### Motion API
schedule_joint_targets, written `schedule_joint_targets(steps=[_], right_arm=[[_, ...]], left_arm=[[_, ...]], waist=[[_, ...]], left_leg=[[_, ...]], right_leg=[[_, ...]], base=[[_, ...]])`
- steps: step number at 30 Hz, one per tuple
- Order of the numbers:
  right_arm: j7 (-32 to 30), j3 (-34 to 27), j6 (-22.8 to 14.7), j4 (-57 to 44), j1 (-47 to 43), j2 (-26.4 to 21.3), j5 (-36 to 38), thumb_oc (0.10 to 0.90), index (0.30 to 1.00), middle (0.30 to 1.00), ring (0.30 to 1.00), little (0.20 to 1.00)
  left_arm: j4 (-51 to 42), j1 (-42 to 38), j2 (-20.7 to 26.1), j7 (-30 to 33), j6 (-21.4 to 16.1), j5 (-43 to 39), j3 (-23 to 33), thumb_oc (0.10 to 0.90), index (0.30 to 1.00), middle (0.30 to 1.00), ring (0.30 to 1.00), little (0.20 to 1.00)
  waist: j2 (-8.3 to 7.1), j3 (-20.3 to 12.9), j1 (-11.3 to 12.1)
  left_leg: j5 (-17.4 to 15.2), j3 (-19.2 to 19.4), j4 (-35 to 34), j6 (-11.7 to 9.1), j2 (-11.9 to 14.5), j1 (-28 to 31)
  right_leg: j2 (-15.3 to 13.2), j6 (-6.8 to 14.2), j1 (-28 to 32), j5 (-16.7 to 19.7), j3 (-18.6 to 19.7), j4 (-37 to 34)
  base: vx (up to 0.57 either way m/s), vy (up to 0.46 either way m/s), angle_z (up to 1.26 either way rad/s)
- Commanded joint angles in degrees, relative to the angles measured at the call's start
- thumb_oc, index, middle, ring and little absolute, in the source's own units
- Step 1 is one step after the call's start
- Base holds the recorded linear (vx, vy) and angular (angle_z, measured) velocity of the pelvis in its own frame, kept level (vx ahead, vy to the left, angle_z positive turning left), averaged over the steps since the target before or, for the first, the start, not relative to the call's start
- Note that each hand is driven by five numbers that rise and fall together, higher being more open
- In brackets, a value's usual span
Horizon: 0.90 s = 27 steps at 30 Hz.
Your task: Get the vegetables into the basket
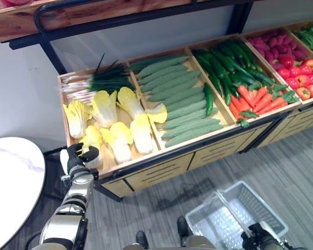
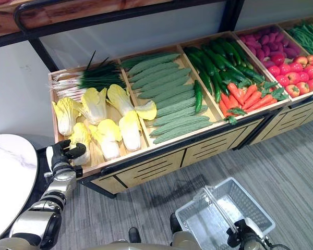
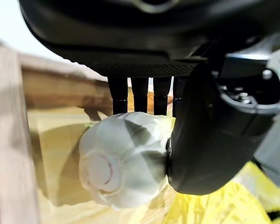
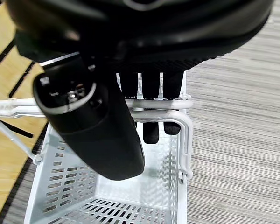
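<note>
While you read, lower left of frame:
Left hand [image 3: 210, 140]: curled round cabbage [image 3: 123, 161] stem; leaves soft, grip firm base;
Right hand [image 4: 100, 126]: hooked on basket [image 4: 175, 154] handle.

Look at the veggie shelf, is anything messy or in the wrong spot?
One dark green cucumber lies on the pale ridged gourds, outside its own bin. Otherwise tidy; the left robot hand grips a cabbage.

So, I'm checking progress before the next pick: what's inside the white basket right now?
No vegetables show inside the white basket: its perforated floor looks bare. The right robot hand curls round its handle and covers part of the interior. The left robot hand grips a napa cabbage in the crate.
</note>
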Motion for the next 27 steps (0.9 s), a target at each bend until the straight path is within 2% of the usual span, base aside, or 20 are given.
schedule_joint_targets(steps=[1, 2, 3, 4, 5, 8, 9, 10, 13, 14, 16, 18, 20, 22, 25, 27], right_arm=[[-3.59, -2.03, -1.48, -0.40, -0.11, -0.20, -0.25, 0.400, 0.300, 0.300, 0.300, 0.300], [-3.59, -2.01, -1.47, -0.42, -0.08, -0.21, -0.26, 0.400, 0.300, 0.300, 0.300, 0.300], [-3.44, -2.98, -1.62, -0.40, 0.71, 0.09, 0.06, 0.400, 0.300, 0.300, 0.300, 0.300], [-3.44, -2.96, -1.61, -0.42, 0.78, 0.08, 0.05, 0.400, 0.300, 0.300, 0.300, 0.300], [-3.32, -3.39, -1.80, -0.31, 1.31, 0.50, 0.50, 0.400, 0.300, 0.300, 0.300, 0.300], [-3.38, -3.22, -1.99, -0.91, 1.70, 0.88, 0.70, 0.400, 0.300, 0.300, 0.300, 0.300], [-3.47, -3.10, -1.98, -0.71, 1.68, 0.92, 0.75, 0.400, 0.300, 0.300, 0.300, 0.300], [-3.13, -3.27, -2.13, 0.21, 1.79, 1.19, 1.26, 0.400, 0.300, 0.300, 0.300, 0.300], [-2.67, -3.48, -2.36, 0.38, 2.27, 1.47, 1.87, 0.400, 0.300, 0.300, 0.300, 0.300], [-2.46, -3.97, -2.50, 0.74, 2.54, 1.57, 2.54, 0.400, 0.300, 0.300, 0.300, 0.300], [-2.20, -4.17, -2.63, 0.71, 2.72, 1.59, 2.88, 0.400, 0.300, 0.300, 0.300, 0.300], [-1.72, -4.51, -2.79, 0.61, 3.01, 1.73, 3.41, 0.400, 0.300, 0.300, 0.300, 0.300], [-1.01, -4.99, -2.94, 0.67, 2.94, 1.84, 3.83, 0.400, 0.300, 0.300, 0.300, 0.300], [-0.23, -4.99, -3.21, 0.07, 3.09, 1.93, 4.09, 0.400, 0.300, 0.300, 0.300, 0.300], [1.01, -5.60, -3.78, -0.87, 3.35, 1.39, 4.15, 0.400, 0.300, 0.300, 0.300, 0.300], [1.63, -5.52, -4.23, -1.62, 3.60, 1.25, 4.12, 0.400, 0.300, 0.300, 0.300, 0.300]], left_arm=[[-22.69, 7.65, 0.28, 10.13, -4.21, -4.10, 3.74, 0.400, 0.300, 0.300, 0.300, 0.300], [-22.94, 7.80, 0.23, 10.19, -4.07, -4.02, 3.80, 0.400, 0.300, 0.300, 0.300, 0.300], [-30.01, 9.88, -0.50, 10.32, -5.83, -4.47, 5.12, 0.400, 0.300, 0.300, 0.300, 0.300], [-30.35, 10.13, -0.59, 10.39, -5.68, -4.36, 5.16, 0.400, 0.300, 0.300, 0.300, 0.300], [-35.53, 10.73, -1.25, 10.52, -7.41, -4.29, 5.64, 0.400, 0.300, 0.300, 0.300, 0.300], [-43.49, 10.67, -2.10, 10.84, -10.59, -6.14, 6.36, 0.400, 0.300, 0.300, 0.300, 0.300], [-45.94, 10.73, -2.53, 10.18, -11.17, -6.95, 5.90, 0.400, 0.300, 0.300, 0.300, 0.300], [-52.71, 11.67, -3.10, 7.94, -13.10, -8.84, 5.37, 0.400, 0.300, 0.300, 0.300, 0.300], [-57.79, 13.17, -3.10, 5.40, -14.81, -11.69, 5.26, 0.400, 0.300, 0.300, 0.300, 0.300], [-60.49, 14.58, -3.46, 1.75, -15.88, -16.30, 4.73, 0.400, 0.300, 0.300, 0.300, 0.300], [-61.18, 15.42, -3.36, 0.76, -16.49, -17.92, 5.06, 0.400, 0.300, 0.300, 0.300, 0.300], [-63.04, 17.76, -3.85, -6.39, -17.49, -26.68, 3.35, 0.400, 0.300, 0.300, 0.300, 0.300], [-61.47, 20.05, -3.17, -12.60, -16.59, -32.91, 2.55, 0.400, 0.300, 0.300, 0.300, 0.300], [-59.87, 21.01, -3.49, -15.60, -17.63, -37.84, 2.16, 0.400, 0.300, 0.300, 0.300, 0.300], [-58.08, 23.20, -1.23, -27.59, -14.41, -45.93, -0.92, 0.400, 0.300, 0.300, 0.300, 0.300], [-56.57, 23.20, 0.55, -31.40, -13.54, -46.48, -3.12, 0.400, 0.300, 0.300, 0.300, 0.300]], waist=[[-4.28, 2.30, 0.13], [-4.30, 2.16, 0.12], [-4.61, 2.19, 0.35], [-4.60, 2.14, 0.32], [-4.93, 2.12, 0.45], [-5.26, 2.00, 0.46], [-5.31, 1.96, 0.57], [-5.43, 1.91, 0.98], [-5.56, 1.83, 1.29], [-5.53, 1.87, 1.54], [-5.53, 1.80, 1.59], [-5.43, 1.87, 1.75], [-5.26, 1.94, 1.88], [-5.22, 1.87, 1.81], [-4.94, 1.55, 1.69], [-4.75, 1.15, 1.43]], left_leg=[[0.51, -4.07, -0.11, -4.12, 2.92, 1.80], [0.71, -4.07, -0.11, -4.13, 2.91, 1.59], [0.66, -4.34, -0.11, -4.08, 2.85, 1.40], [0.66, -4.36, -0.11, -4.08, 2.84, 1.43], [0.63, -4.49, -0.11, -4.02, 2.80, 1.39], [0.58, -4.60, -0.11, -3.96, 2.78, 1.40], [0.58, -4.65, -0.11, -3.92, 2.80, 1.35], [0.62, -4.88, -0.11, -3.75, 2.74, 1.22], [0.71, -5.21, -0.11, -3.73, 2.64, 1.09], [0.81, -5.49, -0.11, -3.66, 2.59, 1.00], [0.83, -5.61, -0.11, -3.65, 2.56, 0.96], [0.99, -5.82, -0.11, -3.59, 2.48, 0.83], [1.11, -5.87, -0.11, -3.60, 2.41, 0.85], [1.15, -5.81, -0.11, -3.67, 2.40, 1.00], [1.19, -5.72, -0.11, -3.78, 2.34, 1.14], [1.06, -5.38, -0.11, -3.81, 2.33, 1.56]], right_leg=[[-6.52, 6.17, 1.39, -0.37, 0.77, 2.21], [-6.52, 6.13, 1.17, -0.20, 0.81, 2.19], [-6.63, 6.22, 1.23, -0.27, 0.61, 2.08], [-6.65, 6.23, 1.27, -0.28, 0.59, 2.07], [-6.76, 6.27, 1.43, -0.36, 0.37, 2.07], [-6.80, 6.37, 1.57, -0.30, 0.34, 2.01], [-6.85, 6.40, 1.56, -0.29, 0.29, 2.03], [-7.00, 6.46, 1.54, -0.23, 0.12, 2.04], [-7.05, 6.49, 1.66, -0.17, -0.09, 1.99], [-7.16, 6.50, 1.75, -0.11, -0.27, 1.98], [-7.20, 6.50, 1.82, -0.09, -0.35, 1.90], [-7.24, 6.43, 1.87, -0.02, -0.55, 1.87], [-7.33, 6.43, 2.00, 0.05, -0.60, 1.77], [-7.38, 6.34, 2.05, 0.09, -0.61, 1.79], [-7.38, 6.27, 2.24, 0.10, -0.54, 1.71], [-7.41, 6.32, 2.42, 0.04, -0.52, 1.81]], base=[[0.00, -0.038, 0.06], [-0.01, -0.041, 0.07], [-0.01, -0.021, 0.22], [-0.01, -0.034, 0.22], [-0.01, -0.019, 0.22], [0.00, -0.016, 0.07], [0.00, 0.000, 0.00], [0.00, 0.000, 0.00], [-0.01, -0.010, 0.05], [-0.02, -0.014, 0.08], [-0.02, -0.004, 0.06], [-0.02, -0.002, 0.10], [-0.01, -0.001, 0.02], [-0.01, 0.001, 0.02], [0.00, 0.000, 0.00], [0.00, 0.000, 0.00]])
